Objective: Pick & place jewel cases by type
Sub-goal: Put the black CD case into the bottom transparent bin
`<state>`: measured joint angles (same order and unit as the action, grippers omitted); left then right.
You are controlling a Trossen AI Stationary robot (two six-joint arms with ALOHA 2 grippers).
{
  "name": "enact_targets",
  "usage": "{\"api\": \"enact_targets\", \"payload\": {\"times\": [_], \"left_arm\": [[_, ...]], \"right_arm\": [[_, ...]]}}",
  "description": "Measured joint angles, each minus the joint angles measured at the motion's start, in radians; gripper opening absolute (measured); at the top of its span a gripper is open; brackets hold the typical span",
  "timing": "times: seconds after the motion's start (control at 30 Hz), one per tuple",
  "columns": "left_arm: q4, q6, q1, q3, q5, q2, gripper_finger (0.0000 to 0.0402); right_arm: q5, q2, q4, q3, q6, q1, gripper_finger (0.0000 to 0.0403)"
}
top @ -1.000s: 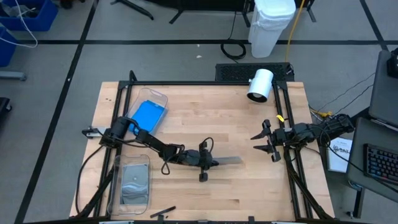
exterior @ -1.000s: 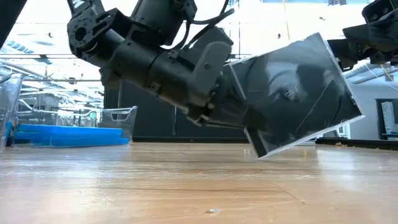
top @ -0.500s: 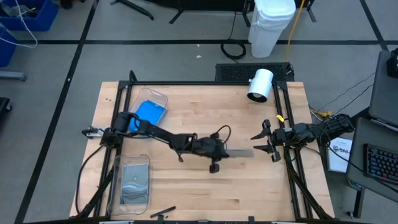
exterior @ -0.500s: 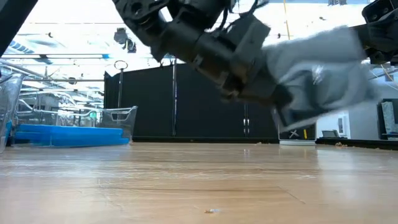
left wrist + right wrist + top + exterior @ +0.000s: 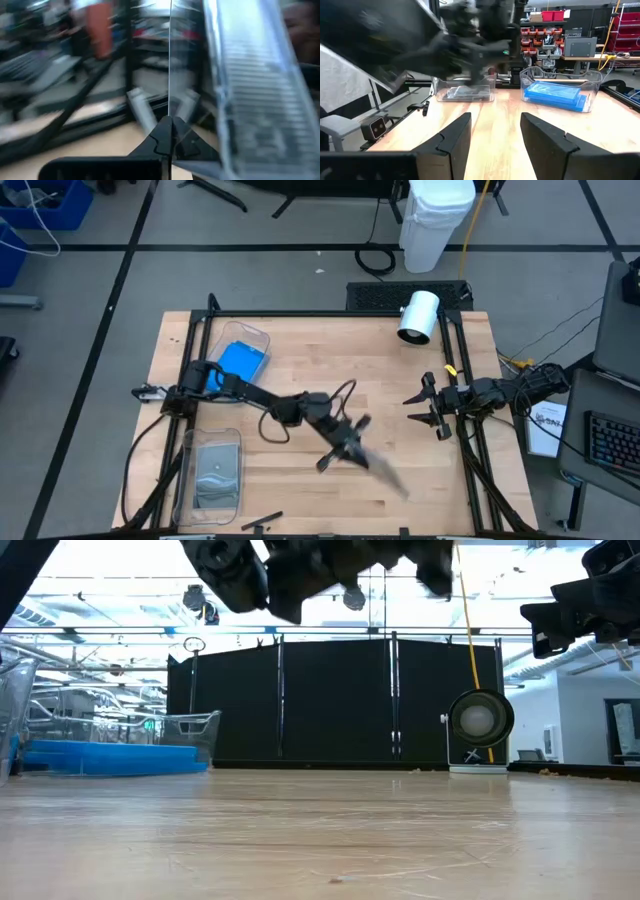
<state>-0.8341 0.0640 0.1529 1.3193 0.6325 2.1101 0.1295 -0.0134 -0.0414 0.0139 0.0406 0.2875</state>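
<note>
Grey case (image 5: 385, 472): clamped edge-on between the fingers of the left gripper (image 5: 352, 445), jutting out past the tips; blurred in the high view. In the left wrist view it (image 5: 250, 90) rises from between the closed-down fingers (image 5: 165, 135), ribbed hinge edge showing.

Left arm: stretched from the blue-case bin (image 5: 238, 360) out over the table (image 5: 300, 510) middle, raised clear of the wood.

Right gripper (image 5: 432, 408): at the table's right edge, near the white cylinder (image 5: 418, 317); fingers (image 5: 546, 140) apart, holding nothing.

Blue cases (image 5: 556, 94): stacked in the far bin.

Grey cases (image 5: 217, 472): in the near bin (image 5: 186, 480), on the same side of the table as the blue-case bin.

No legible writing.
</note>
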Motion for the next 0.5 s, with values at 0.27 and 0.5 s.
{"api": "enact_targets", "payload": {"times": [0.27,0.5], "left_arm": [[-0.027,-0.172,0.105,0.000,0.138,0.000,0.0033],[0.185,-0.649,0.173,0.000,0.066,-0.001,0.0033]], "right_arm": [[0.000,0.000,0.000,0.000,0.000,0.000,0.0164],[0.000,0.000,0.000,0.000,0.000,0.000,0.0164]]}}
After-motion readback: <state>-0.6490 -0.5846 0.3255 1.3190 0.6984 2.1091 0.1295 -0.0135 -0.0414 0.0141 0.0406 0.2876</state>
